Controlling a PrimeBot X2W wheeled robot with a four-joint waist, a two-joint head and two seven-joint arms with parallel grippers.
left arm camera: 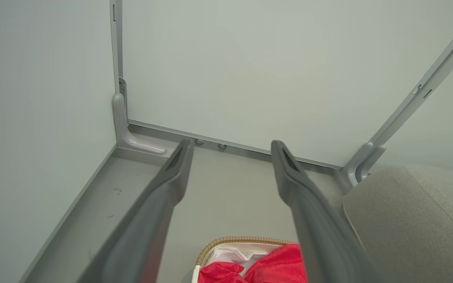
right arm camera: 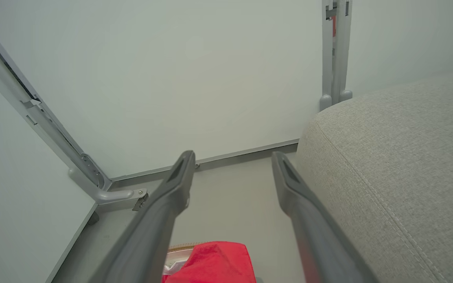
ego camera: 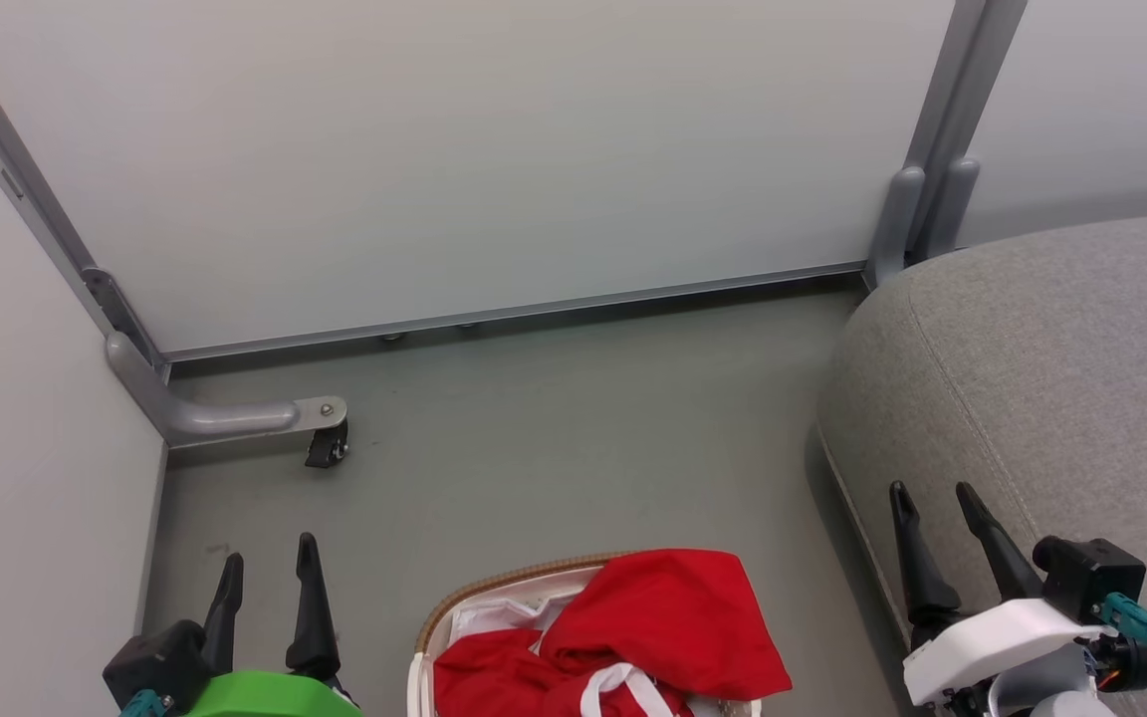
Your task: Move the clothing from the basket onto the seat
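Clothing (ego camera: 673, 617) in basket (ego camera: 494, 584), between left end effector (ego camera: 270, 551) and right end effector (ego camera: 930, 488).

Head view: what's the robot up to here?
Nothing is being handled yet. The left gripper and right gripper are both open and hold nothing, one on each side of the basket, which stands on the floor. The red clothing is piled in the basket, none of it picked up yet. The grey seat is on the robot's right, next to the right gripper.
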